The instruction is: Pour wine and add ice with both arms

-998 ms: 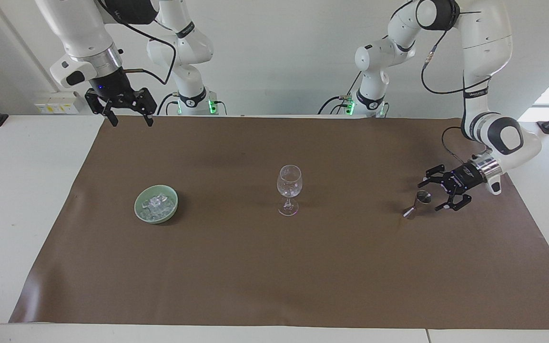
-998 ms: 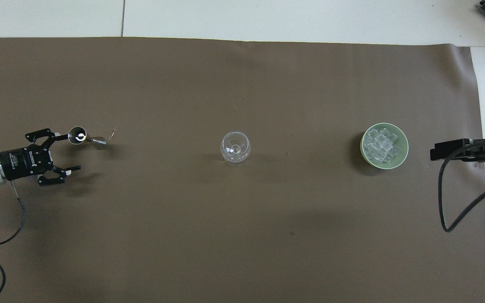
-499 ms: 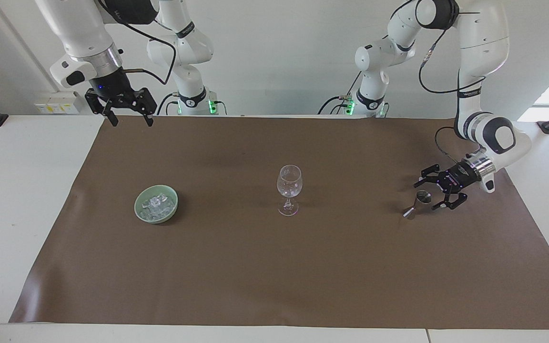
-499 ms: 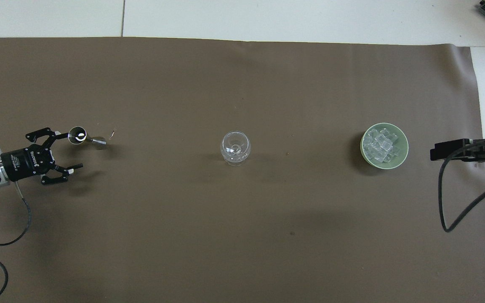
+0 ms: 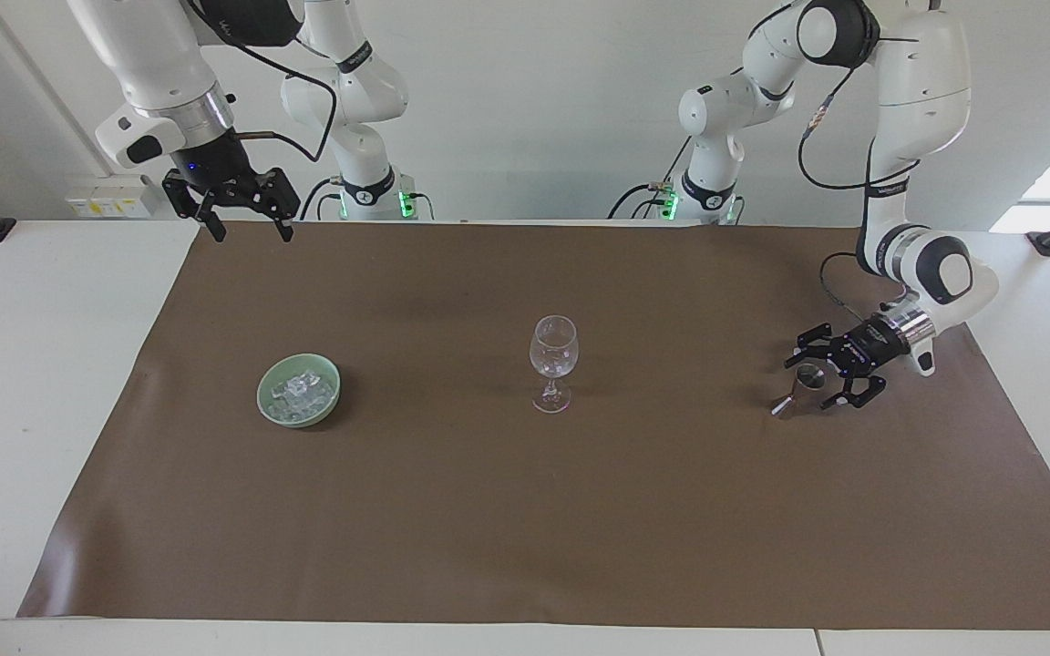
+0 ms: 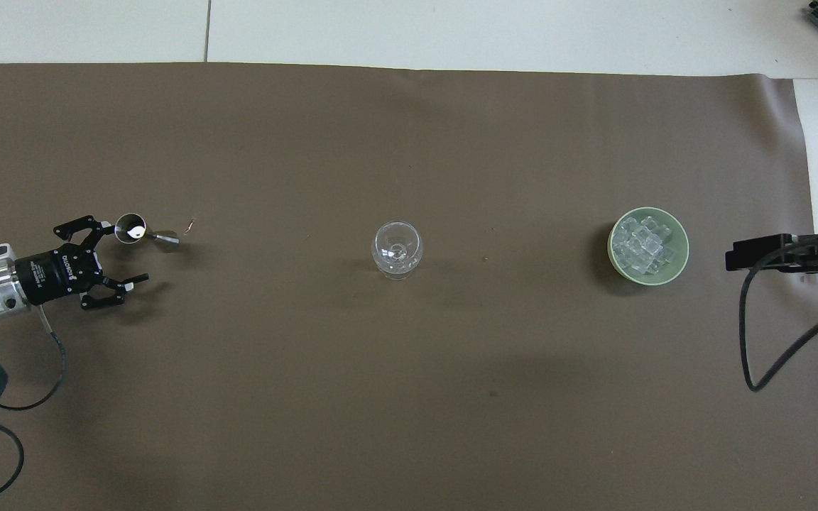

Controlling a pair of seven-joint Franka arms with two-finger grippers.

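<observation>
1. We log the brown mat (image 5: 525, 510) covering the table.
2. Right gripper (image 5: 245, 223): raised over the mat's edge, fingers spread, waiting.
3. Left gripper (image 5: 824, 383): fingers apart, beside a steel jigger (image 5: 803, 381).
4. Green bowl (image 5: 270, 408) holds ice (image 5: 299, 390).
5. Wine glass (image 5: 552, 360): upright, mid-mat.

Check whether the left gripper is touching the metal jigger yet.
Cannot tell. The open left gripper has one finger right against the jigger in the overhead view; the facing view shows overlap, with no clear gap or contact.

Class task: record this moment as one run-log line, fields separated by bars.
left tool open at metal jigger | right tool open, waiting | wine glass empty | ice in green bowl
</observation>
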